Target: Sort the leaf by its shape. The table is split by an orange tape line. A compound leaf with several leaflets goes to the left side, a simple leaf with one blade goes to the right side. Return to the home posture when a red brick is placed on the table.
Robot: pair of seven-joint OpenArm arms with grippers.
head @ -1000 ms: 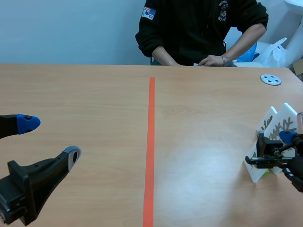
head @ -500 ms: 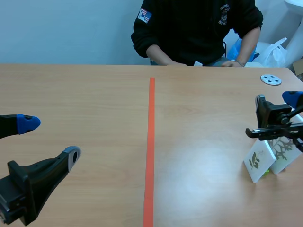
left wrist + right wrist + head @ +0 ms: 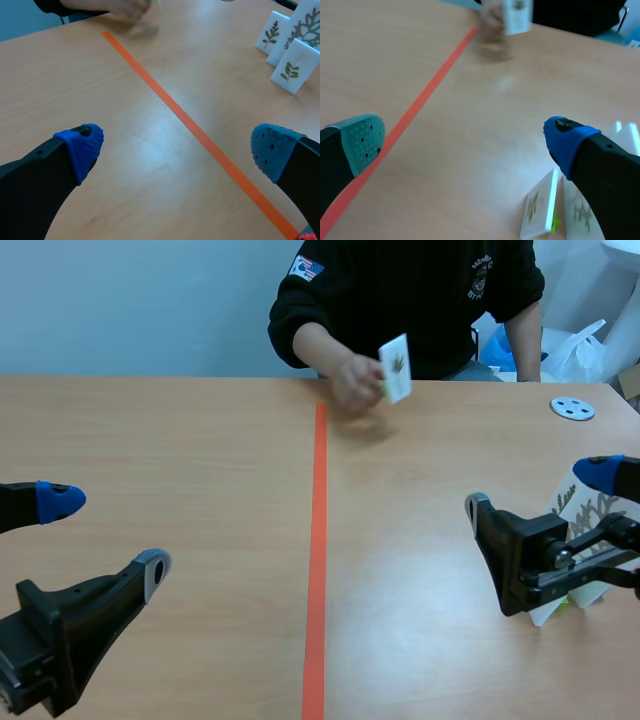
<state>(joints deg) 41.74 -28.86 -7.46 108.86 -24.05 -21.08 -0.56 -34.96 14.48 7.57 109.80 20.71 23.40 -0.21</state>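
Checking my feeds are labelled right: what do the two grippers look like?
Both are black and thick-fingered. The left gripper has blue dotted pads on both tips; the right gripper has one grey-green pad and one blue.

left gripper (image 3: 105, 537) hanging low on left side, fingers standing wide apart. right gripper (image 3: 541, 488) hanging low on right, fingers wide apart.

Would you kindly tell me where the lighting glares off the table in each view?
Scene view: a pale sheen on the table right of the tape line, near the right end effector. Left wrist view: a fainter sheen beside the line. Right wrist view: a small bright patch between the end effector and the person's hand.
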